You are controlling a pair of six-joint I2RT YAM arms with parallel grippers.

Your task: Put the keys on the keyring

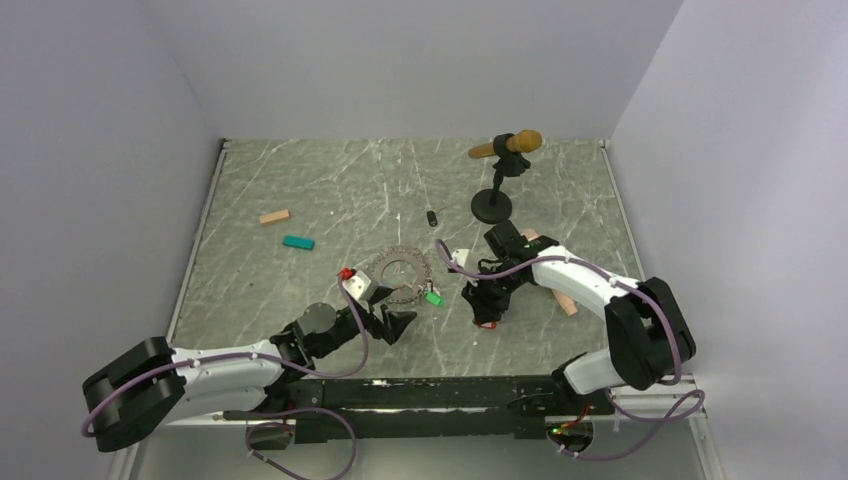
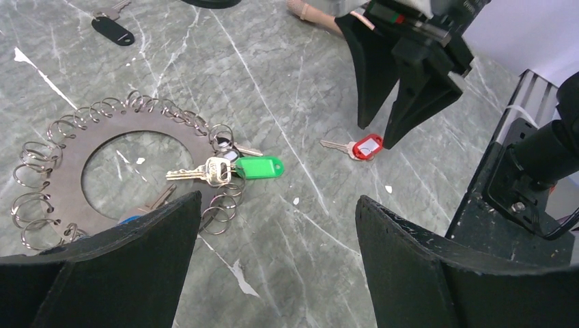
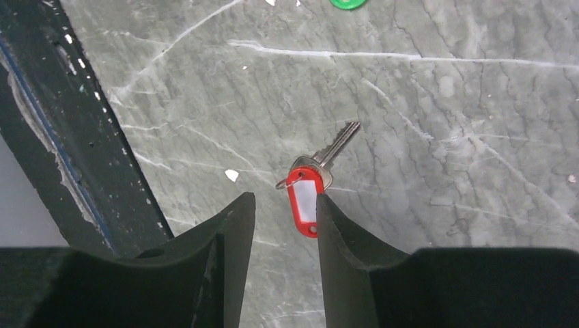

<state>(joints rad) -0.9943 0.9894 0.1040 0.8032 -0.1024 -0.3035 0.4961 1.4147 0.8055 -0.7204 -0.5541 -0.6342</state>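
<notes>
A: Entry 1, step in hand?

B: Pickup of the red-tagged key [image 3: 305,198]. It lies flat on the surface [image 1: 300,180], directly under the right gripper [image 3: 283,201], with the tag just beside 1 fingertip and the blade pointing away from the gripper. The jaws stand at a narrow gap and clamp nothing.

A: Entry 2, the other arm?

B: The left gripper [image 2: 276,205] is spread wide and empty. The keyring [image 2: 68,147] lies ahead of it, off to its left.

A: Entry 3, next move?

B: By my judgement, the right gripper needs to centre on the tag, drop, and close on its thin edge. Then it carries the key toward the left gripper's side, to a free loop on the ring's rim. The loops are small, so alignment needs care.

A: Entry 4, containers?

B: None in view. The keyring serves as the holder. 1 green-tagged key [image 2: 258,167] sits at its rim, apparently on a loop. 1 blue tag [image 2: 130,219] peeks out under the left gripper's finger, and I cannot tell whether it is attached.
</notes>
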